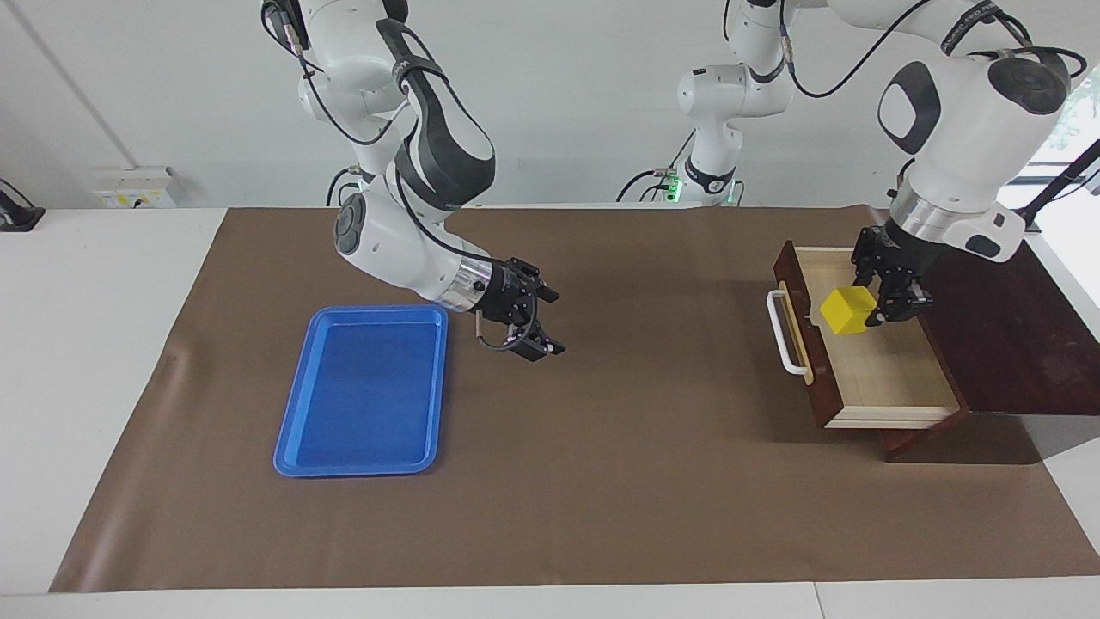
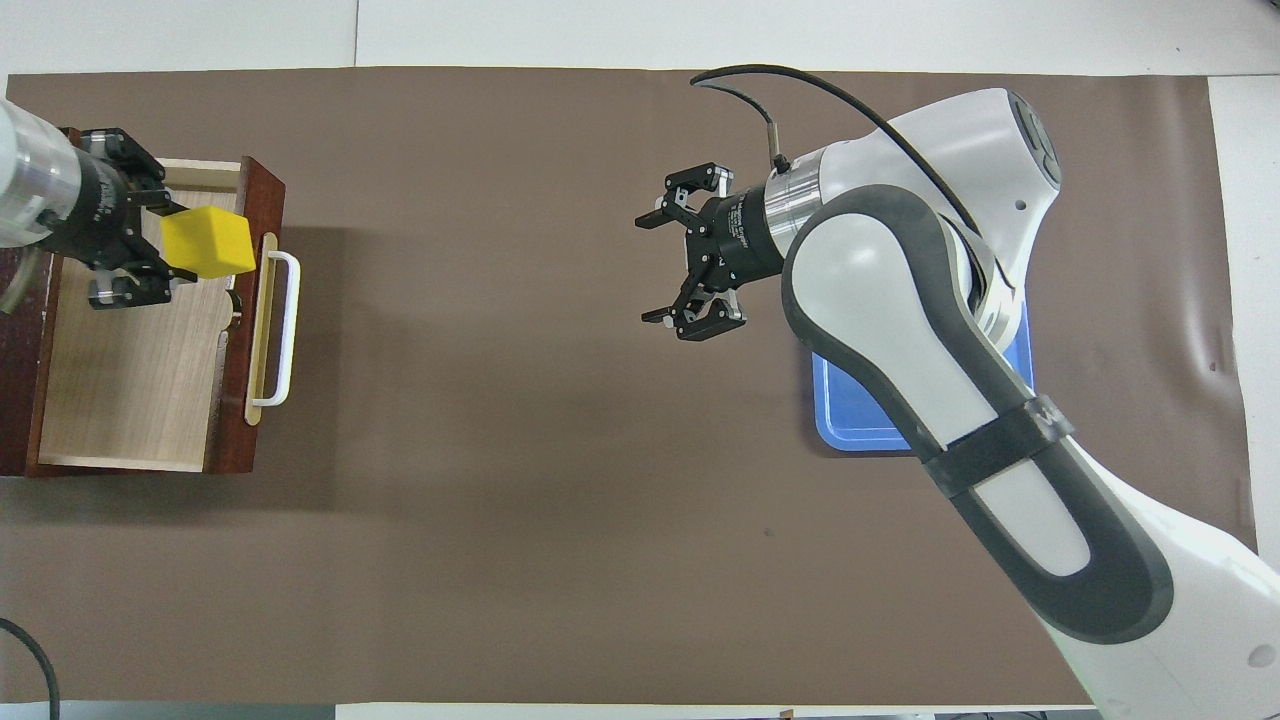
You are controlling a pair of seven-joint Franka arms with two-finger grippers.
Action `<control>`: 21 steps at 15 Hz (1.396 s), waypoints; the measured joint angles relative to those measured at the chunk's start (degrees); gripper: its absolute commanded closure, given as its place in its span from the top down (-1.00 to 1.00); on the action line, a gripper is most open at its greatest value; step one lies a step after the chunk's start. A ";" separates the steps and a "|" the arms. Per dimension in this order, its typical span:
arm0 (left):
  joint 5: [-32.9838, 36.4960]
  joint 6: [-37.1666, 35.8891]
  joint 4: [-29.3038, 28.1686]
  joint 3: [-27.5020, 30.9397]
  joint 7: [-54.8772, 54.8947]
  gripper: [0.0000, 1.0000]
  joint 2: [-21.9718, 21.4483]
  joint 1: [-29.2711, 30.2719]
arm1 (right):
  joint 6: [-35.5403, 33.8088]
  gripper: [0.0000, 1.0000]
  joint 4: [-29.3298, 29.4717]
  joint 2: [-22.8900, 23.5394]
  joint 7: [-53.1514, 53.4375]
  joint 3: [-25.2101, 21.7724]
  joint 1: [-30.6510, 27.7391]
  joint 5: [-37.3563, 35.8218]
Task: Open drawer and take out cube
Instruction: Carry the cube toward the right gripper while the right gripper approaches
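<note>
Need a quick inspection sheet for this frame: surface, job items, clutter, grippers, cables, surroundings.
Surface: brown mat on a white table.
Job's things: drawer pulled open; cube lifted above it.
Clutter: blue tray, nothing in it.
Grippers: left gripper shut on cube, over the drawer; right gripper open, waiting over the mat beside the tray.
Cables: black cables along both arms.
Surroundings: white wall, wall socket.

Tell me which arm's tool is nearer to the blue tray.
Right. The right tool hangs open just beside the blue tray; the left tool is at the table's other end, holding the cube over the open drawer.
</note>
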 measured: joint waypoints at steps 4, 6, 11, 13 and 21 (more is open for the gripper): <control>-0.02 -1.18 -0.03 -0.29 -10.98 -1.00 1.00 -9.75 | 0.00 1.00 -0.03 0.00 0.00 0.00 0.00 0.00; -0.24 -2.17 0.15 -0.31 -15.18 -1.00 2.38 -13.72 | 0.00 1.00 -0.05 0.00 0.00 0.00 0.00 0.00; -3.48 -2.87 4.24 -0.22 -21.64 -1.00 7.57 -18.47 | 0.00 1.00 -0.12 0.00 0.00 -0.02 0.00 0.00; -3.48 -2.63 5.11 -0.17 -23.81 -1.00 8.35 -19.76 | 0.00 1.00 -0.13 0.00 0.00 -0.04 0.00 0.01; -3.47 -2.49 5.60 0.11 -26.56 -1.00 8.87 -22.89 | 0.00 1.00 -0.03 0.12 -1.39 0.04 1.59 0.04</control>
